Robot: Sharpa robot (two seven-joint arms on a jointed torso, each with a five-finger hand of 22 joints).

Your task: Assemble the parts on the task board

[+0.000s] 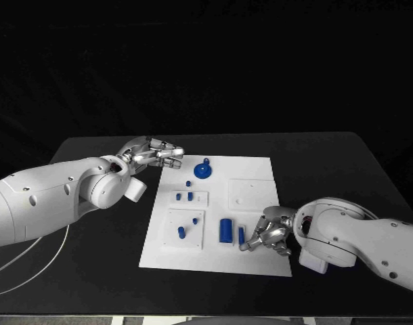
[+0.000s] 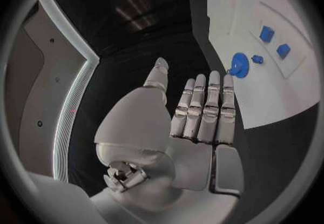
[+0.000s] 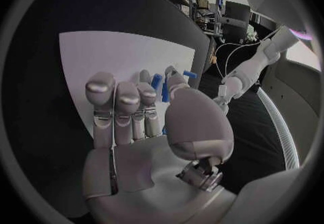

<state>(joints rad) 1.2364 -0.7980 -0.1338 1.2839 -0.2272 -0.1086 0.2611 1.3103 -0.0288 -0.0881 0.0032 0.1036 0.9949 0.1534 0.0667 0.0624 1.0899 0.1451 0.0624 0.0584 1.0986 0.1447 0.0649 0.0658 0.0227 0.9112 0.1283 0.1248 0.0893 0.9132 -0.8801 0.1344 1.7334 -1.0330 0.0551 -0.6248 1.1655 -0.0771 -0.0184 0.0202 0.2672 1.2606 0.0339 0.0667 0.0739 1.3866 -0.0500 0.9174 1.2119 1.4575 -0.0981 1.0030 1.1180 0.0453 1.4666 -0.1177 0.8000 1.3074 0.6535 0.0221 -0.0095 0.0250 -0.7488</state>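
The right robot hand (image 1: 268, 235) holds nothing, its fingertips beside a small blue peg (image 1: 242, 235) at the task board (image 1: 255, 172)'s near edge; the left robot hand (image 1: 153, 153) waits open-fingered, holding nothing, beside the far-left corner.

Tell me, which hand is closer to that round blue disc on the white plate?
Left. The left hand hovers just beside the round blue disc; the right hand is at the plate's opposite end.
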